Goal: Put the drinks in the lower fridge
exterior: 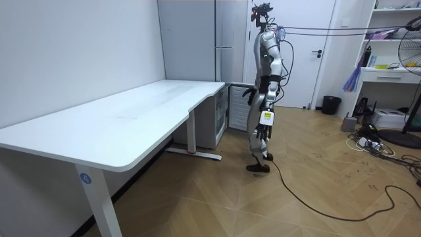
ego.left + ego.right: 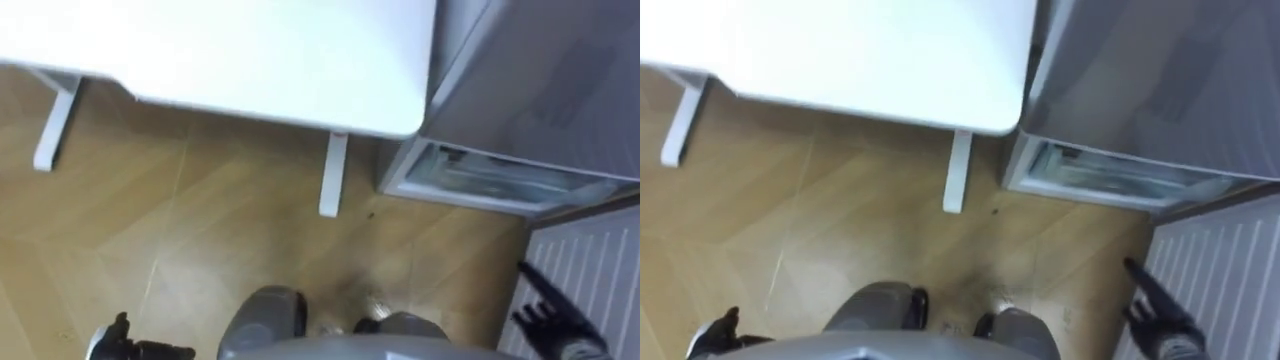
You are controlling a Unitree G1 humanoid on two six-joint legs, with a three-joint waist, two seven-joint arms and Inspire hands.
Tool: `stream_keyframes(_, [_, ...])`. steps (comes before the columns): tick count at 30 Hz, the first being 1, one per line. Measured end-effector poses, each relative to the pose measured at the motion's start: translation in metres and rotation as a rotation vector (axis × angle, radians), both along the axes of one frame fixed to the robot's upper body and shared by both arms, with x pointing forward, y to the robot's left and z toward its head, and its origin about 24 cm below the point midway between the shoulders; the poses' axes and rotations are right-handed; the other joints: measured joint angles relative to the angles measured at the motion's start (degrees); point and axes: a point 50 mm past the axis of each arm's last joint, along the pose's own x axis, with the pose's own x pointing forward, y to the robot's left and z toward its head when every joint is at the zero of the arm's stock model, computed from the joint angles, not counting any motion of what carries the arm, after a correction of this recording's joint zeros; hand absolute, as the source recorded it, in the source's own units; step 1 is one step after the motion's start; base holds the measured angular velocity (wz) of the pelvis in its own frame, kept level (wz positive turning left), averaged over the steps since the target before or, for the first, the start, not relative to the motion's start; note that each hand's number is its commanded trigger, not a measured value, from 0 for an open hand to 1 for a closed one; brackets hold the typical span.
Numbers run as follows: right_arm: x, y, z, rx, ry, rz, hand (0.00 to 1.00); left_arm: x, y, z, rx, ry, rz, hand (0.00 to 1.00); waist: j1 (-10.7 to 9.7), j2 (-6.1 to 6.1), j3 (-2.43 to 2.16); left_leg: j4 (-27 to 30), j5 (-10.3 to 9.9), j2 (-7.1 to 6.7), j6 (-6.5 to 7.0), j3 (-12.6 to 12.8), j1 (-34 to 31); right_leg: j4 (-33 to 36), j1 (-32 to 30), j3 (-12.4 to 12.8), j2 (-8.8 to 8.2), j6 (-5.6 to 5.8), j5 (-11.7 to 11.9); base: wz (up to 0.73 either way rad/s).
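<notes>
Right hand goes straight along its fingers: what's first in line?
Probably the open lower fridge compartment; the right hand, fingers straight, points toward its front edge, beside the door's ribbed inner panel. Depth is unclear.

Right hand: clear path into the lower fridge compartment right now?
Probably yes: the lower fridge compartment stands open, and the right hand, fingers straight, is beside its open door with nothing between.

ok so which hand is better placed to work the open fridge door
Right, probably. The right hand is beside the open door of the fridge, fingers straight. The left hand hangs over the floor, well away from it.
</notes>
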Motion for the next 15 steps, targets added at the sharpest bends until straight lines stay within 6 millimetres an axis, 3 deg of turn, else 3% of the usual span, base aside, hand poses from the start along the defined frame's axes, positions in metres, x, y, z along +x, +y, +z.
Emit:
stream_keyframes(2, [-0.018,0.008,-0.005,0.015,0.053,0.038,0.0,-0.008,-0.004,-0.003,-0.01,0.014,0.029,0.0,-0.49,0.21,-0.08,-3.2,0.33,0.03,0.21,0.91,4.33,-2.56,3.25,0.75,0.23,0.1,0.63,-0.32])
stream_keyframes(3, [-0.022,0.011,-0.006,0.021,0.07,0.062,0.0,-0.015,-0.006,-0.004,-0.013,0.021,0.041,0.0,-0.48,0.26,-0.36,-4.3,0.37,0.03,0.17,1.41,6.16,-3.67,4.81,1.1,0.39,0.15,0.8,-0.18])
stream_keyframes(6, [-0.033,0.015,-0.008,0.022,0.122,0.124,0.0,-0.027,-0.009,-0.005,-0.019,0.056,0.051,0.0,-1.4,0.17,-0.61,-5.85,0.46,0.01,0.07,1.54,8.7,-5.84,7.53,1.61,0.74,0.34,1.24,-0.05])
stream_keyframes(15, [-0.046,0.03,-0.015,0.0,0.36,0.509,0.0,-0.051,-0.026,-0.013,-0.041,0.163,0.059,0.0,-2.7,-0.03,-0.4,-10.74,0.96,-0.13,-0.09,1.19,15.67,-10.39,14.25,0.25,1.11,0.72,2.88,-0.01])
